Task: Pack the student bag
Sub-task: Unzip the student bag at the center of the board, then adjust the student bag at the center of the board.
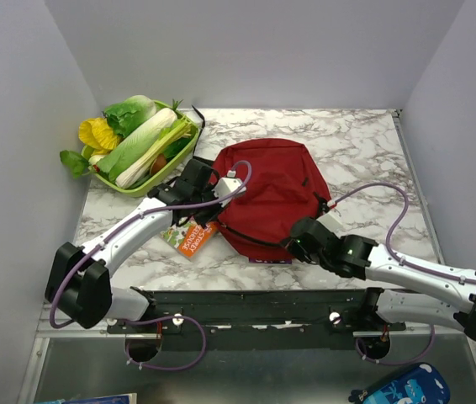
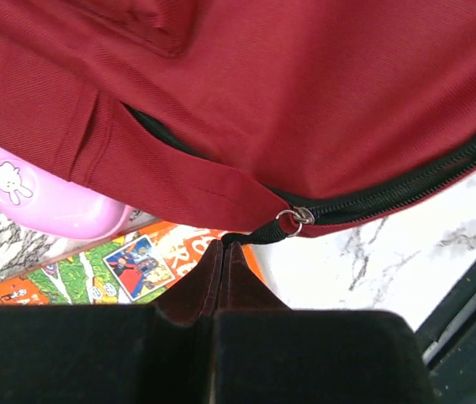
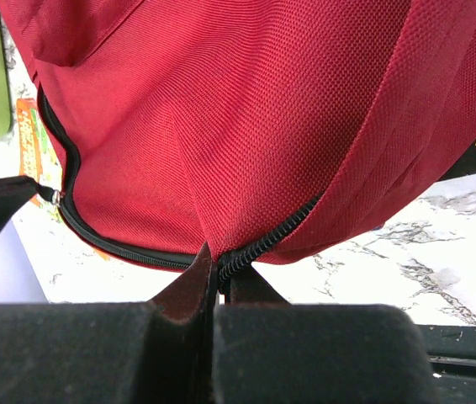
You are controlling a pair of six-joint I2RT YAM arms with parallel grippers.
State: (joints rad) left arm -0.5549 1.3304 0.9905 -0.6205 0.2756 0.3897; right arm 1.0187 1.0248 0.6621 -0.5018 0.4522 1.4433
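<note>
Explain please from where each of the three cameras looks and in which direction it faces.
Top external: fixed above and behind the arm bases, looking down on the table, student bag and green basket; both arms show, left gripper and right gripper at the bag.
Left wrist: on the left wrist, looking along its shut fingers at the zipper pull they pinch; a pink pencil case lies beside.
Right wrist: on the right wrist, looking along its shut fingers pinching the bag's zipper edge.
Shared: both wrist views show the zipper pull.
</note>
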